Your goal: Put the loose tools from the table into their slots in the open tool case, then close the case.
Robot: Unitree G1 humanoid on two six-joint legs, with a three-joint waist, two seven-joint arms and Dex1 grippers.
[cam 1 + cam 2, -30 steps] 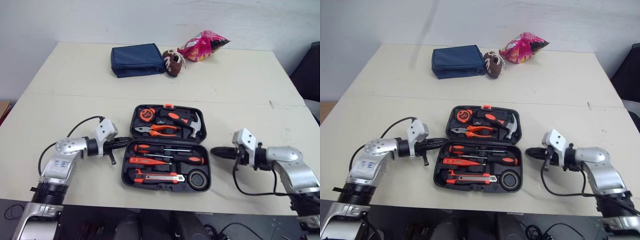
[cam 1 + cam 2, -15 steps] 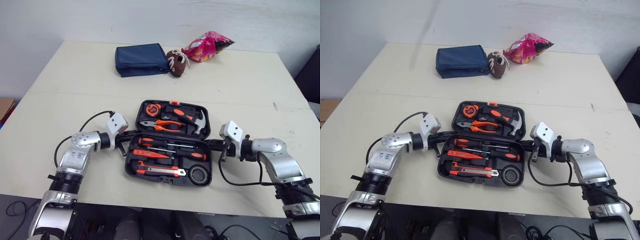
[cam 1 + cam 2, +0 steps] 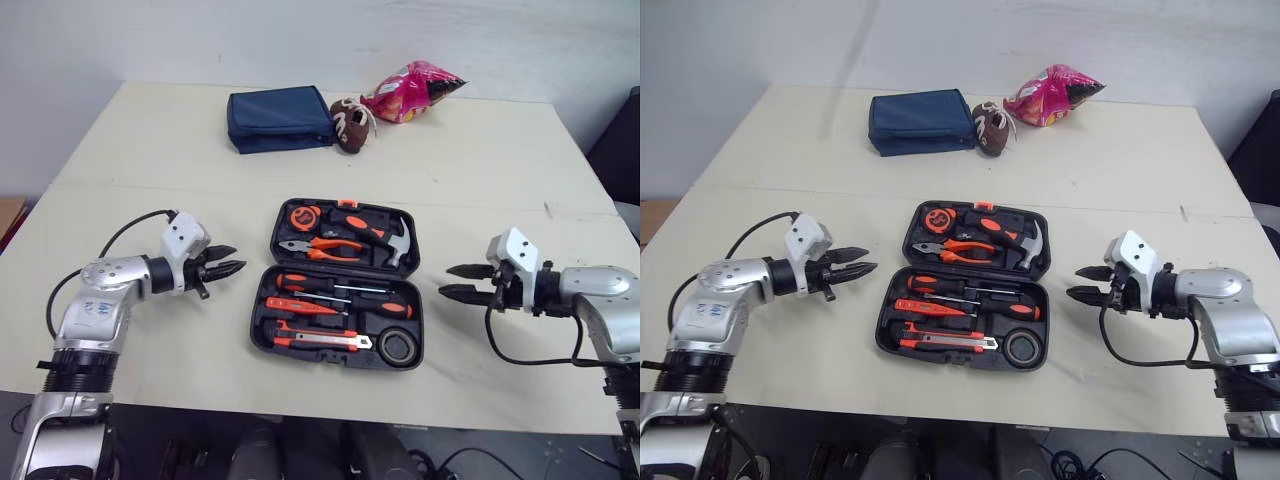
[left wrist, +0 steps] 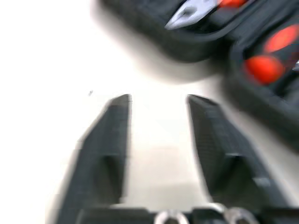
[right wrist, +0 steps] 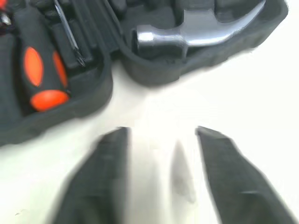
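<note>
Black plastic tool case point(image 3: 257, 322) sits open mid-table point(image 3: 150, 150), and every slot looks filled. The left gripper point(image 3: 238, 258) and right gripper point(image 3: 444, 280) flank it, both spread wide and empty. So it's probably closing time: the far half needs folding over the near one.

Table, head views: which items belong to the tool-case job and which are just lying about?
Job: open tool case with hammer, pliers, screwdrivers and tape roll in their slots; left gripper and right gripper, both open, either side of it.
Lying about: blue pouch, brown football-shaped toy, pink snack bag, all beyond the case.
</note>
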